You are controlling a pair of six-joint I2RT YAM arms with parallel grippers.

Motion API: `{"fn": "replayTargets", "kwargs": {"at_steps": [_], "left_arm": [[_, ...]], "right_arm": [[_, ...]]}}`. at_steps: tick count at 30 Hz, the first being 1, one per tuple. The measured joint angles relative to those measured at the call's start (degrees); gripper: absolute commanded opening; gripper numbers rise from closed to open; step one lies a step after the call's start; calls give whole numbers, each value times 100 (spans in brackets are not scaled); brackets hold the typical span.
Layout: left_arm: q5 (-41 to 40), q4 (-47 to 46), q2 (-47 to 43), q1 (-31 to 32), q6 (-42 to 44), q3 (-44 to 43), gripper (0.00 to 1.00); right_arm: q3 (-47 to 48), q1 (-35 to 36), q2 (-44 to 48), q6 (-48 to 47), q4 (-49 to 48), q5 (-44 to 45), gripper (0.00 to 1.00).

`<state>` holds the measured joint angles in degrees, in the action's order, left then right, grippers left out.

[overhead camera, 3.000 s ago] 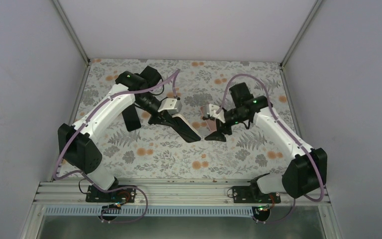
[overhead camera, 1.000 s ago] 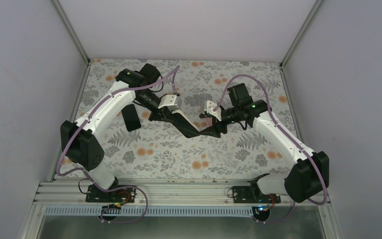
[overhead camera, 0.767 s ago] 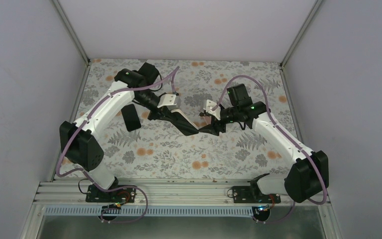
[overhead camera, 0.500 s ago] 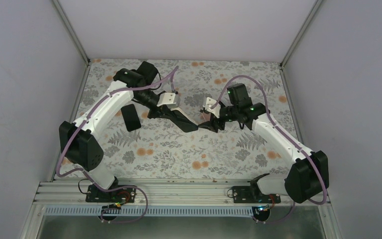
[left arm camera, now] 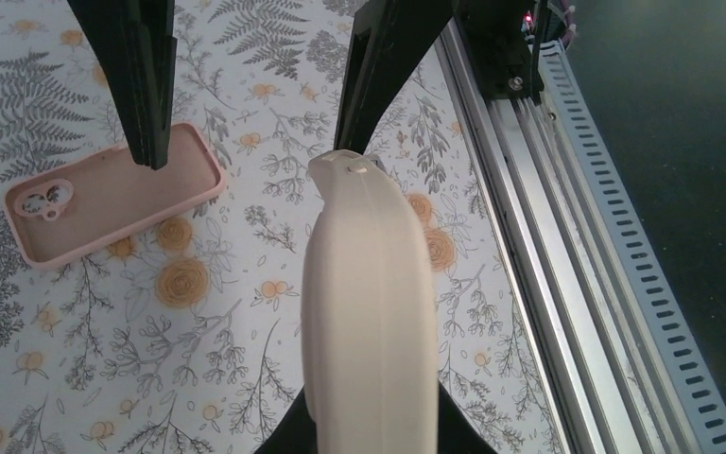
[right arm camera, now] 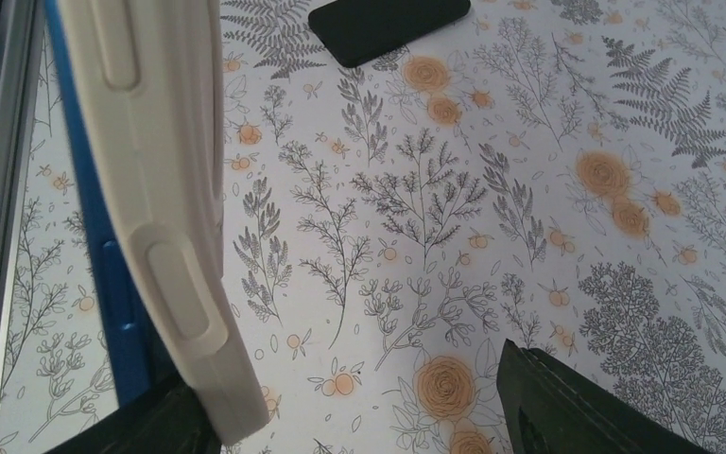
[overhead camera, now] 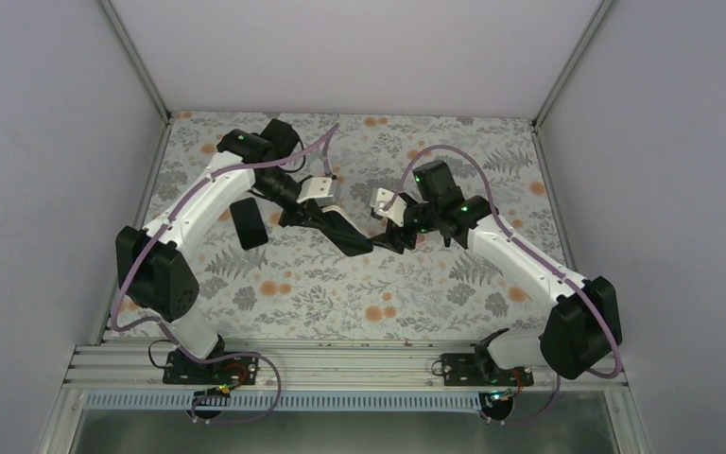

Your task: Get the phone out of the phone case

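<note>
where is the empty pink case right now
In the left wrist view, the pink case lies flat, open side up, on the floral table at the left, apart from the cream case held up in the middle.

White arms (overhead camera: 203,194), black joints (overhead camera: 156,279), purple cables (overhead camera: 454,148).

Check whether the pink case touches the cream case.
Apart. The left wrist view shows floral tablecloth between the pink case and the cream case.
</note>
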<state>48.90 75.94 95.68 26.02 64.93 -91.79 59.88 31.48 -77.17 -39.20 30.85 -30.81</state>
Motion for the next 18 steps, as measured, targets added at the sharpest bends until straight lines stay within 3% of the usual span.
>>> {"fn": "replayTargets", "kwargs": {"at_steps": [8, 18], "left_arm": [[245, -2, 66, -61, 2, 20, 2], [723, 356, 463, -275, 127, -275, 2]], "right_arm": [[160, 68, -94, 225, 35, 85, 74], [1255, -85, -870, 280, 1156, -898, 60]]}}
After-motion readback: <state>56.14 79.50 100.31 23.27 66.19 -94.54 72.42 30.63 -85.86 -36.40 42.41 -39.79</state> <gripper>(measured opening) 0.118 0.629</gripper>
